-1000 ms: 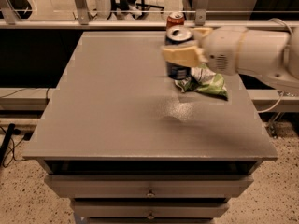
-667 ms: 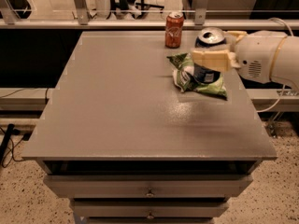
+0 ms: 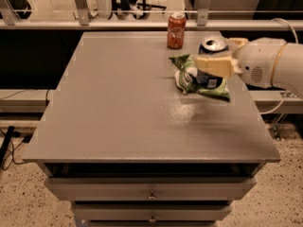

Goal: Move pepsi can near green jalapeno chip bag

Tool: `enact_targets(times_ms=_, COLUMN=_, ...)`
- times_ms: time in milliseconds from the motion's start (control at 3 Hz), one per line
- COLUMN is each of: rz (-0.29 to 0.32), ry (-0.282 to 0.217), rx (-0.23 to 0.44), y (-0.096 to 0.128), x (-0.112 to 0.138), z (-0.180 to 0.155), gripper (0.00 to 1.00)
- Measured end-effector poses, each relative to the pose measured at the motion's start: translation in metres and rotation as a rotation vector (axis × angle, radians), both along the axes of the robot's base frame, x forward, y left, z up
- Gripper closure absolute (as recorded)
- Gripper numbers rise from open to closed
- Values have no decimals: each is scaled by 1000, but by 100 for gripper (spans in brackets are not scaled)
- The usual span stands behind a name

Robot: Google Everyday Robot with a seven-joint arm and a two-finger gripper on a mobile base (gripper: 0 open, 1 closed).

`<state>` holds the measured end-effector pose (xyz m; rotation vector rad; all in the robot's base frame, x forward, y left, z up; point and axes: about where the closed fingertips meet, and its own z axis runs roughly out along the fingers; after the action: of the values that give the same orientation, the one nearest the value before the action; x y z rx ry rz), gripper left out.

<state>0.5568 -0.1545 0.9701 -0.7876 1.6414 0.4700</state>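
Observation:
The pepsi can (image 3: 214, 44), blue with a silver top, is held between the cream fingers of my gripper (image 3: 219, 54) at the right side of the table. The gripper reaches in from the right and is shut on the can. The near finger (image 3: 213, 64) covers the can's middle, and its blue lower part shows just below. The can hangs right over the green jalapeno chip bag (image 3: 188, 74), a wrinkly green and white bag lying flat on the table. I cannot tell whether the can touches the bag.
An orange-red soda can (image 3: 176, 30) stands upright at the table's far edge, left of the gripper. The grey table (image 3: 132, 117) has drawers below. A railing runs behind it. My white arm (image 3: 272, 63) extends past the table's right edge.
My gripper has moved to the right with the pepsi can in it, from the bag's left end to above its right part. The bag and the orange-red can have stayed put.

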Motion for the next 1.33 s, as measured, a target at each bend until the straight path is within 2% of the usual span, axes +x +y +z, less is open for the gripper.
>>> enact_targets(times_ms=333, rz=-24, ry=15, rx=-17, y=-35, x=20, z=-16, gripper=100)
enact_targets(times_ms=667, rz=-85, ry=16, rx=-42, y=-74, x=34, z=-26, gripper=100)
enact_targets(times_ms=1000, rz=-148, ry=8, rx=-57, y=-106, x=39, z=-33, gripper=100)
enact_targets(times_ms=1333, rz=-188, ry=4, rx=-56, y=-126, x=42, z=-44, gripper=100)
